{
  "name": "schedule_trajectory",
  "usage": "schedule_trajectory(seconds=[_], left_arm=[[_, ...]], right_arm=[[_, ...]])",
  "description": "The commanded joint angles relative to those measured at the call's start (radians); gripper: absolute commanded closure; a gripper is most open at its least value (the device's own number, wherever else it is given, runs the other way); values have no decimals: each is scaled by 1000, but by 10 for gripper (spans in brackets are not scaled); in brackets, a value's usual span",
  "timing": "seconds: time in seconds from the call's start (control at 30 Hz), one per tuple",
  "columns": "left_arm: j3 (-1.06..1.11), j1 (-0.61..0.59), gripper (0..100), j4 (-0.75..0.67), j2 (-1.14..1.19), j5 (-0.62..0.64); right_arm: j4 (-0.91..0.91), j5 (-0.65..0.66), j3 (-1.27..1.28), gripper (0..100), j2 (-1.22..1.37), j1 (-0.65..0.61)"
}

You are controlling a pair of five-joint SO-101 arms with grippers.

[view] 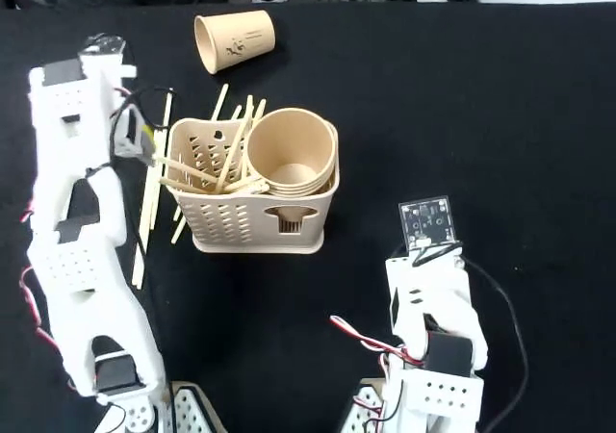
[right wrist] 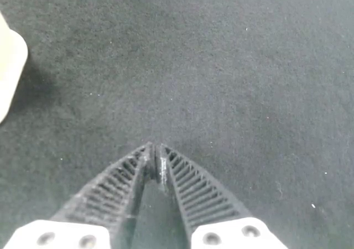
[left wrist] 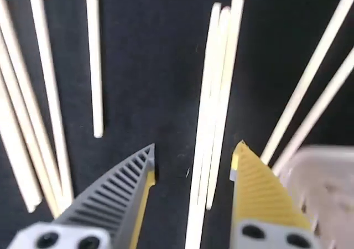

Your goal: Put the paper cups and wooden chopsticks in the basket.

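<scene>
Black desk, left edge: left gripper gapes, empty, astride chopsticks, seemingly three, judged light and stiff; pinch mid-length. Right gripper is closed, empty.

basket 1 | loose cup 1 | cup stack 1 | chopsticks many

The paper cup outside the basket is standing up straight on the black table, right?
Not quite. The paper cup outside the basket is on the black table, but it is lying on its side with its open end facing sideways, not standing up straight. The high view shows this.
</scene>
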Motion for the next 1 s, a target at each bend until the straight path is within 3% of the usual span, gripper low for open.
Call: schedule_trajectory(seconds=[0.0,0.2,0.3,0.4,0.97], left_arm=[[87,27,776,-137,-11,61],[295,27,781,-339,-11,58],[335,27,850,-381,-11,58],[335,24,981,-387,-11,58],[325,24,972,-344,-28,57]], right_arm=[[5,0,-4,986,-50,-15],[5,0,-4,986,-50,-15],[5,0,-4,986,-50,-15],[5,0,-4,986,-50,-15],[5,0,-4,986,-50,-15]])
